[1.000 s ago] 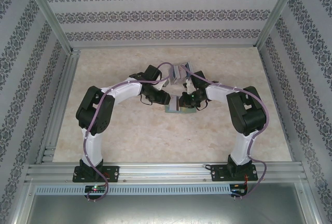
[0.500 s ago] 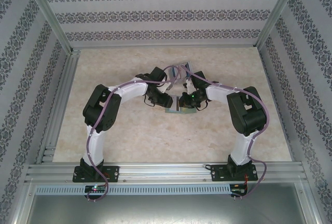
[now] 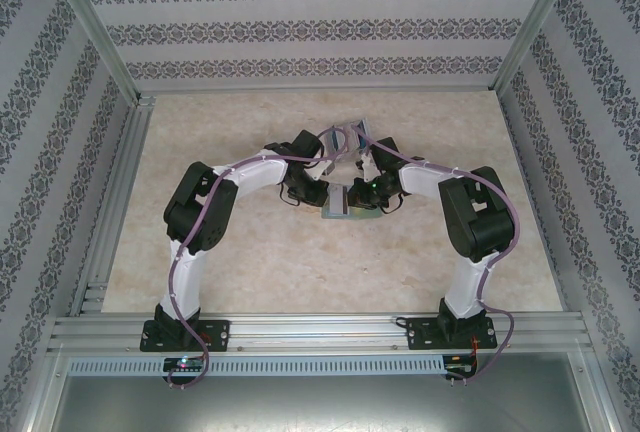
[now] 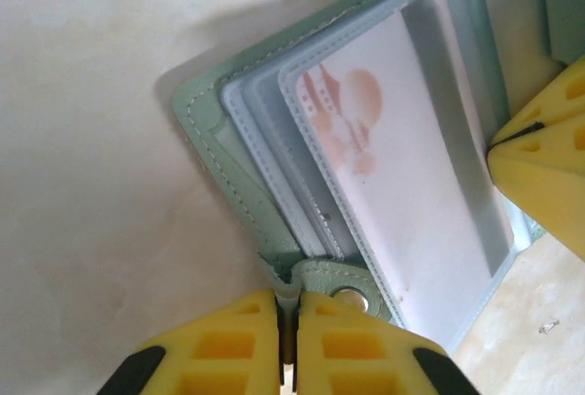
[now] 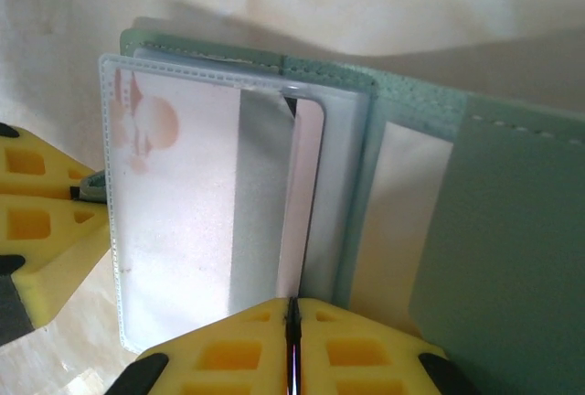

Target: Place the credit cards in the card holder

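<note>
Seen from above, two white-and-black arms reach inward over a pale marbled table [image 3: 250,252] and meet near its middle, where the card holder [image 3: 340,212] lies opened flat beneath the left gripper [image 3: 325,195] and right gripper [image 3: 358,192]; from up here I cannot tell how either set of jaws stands. Just behind them sits the credit cards [image 3: 354,134], a small silvery block, apart from the holder. The left wrist camera shows the holder as soft pale green with neat white stitching, its clear plastic sleeves [image 4: 274,139] fanned like pages. A white card [image 4: 402,176] sits inside one sleeve, bearing a pinkish-red blotch too blurred to read. The left gripper's yellow fingers are pressed together on the holder's green edge, just beside a round metal snap [image 4: 345,300]. The right wrist camera shows the green cover to the right and the sleeved card to the left. The right gripper's yellow fingers are closed on a thin inner leaf.
</note>
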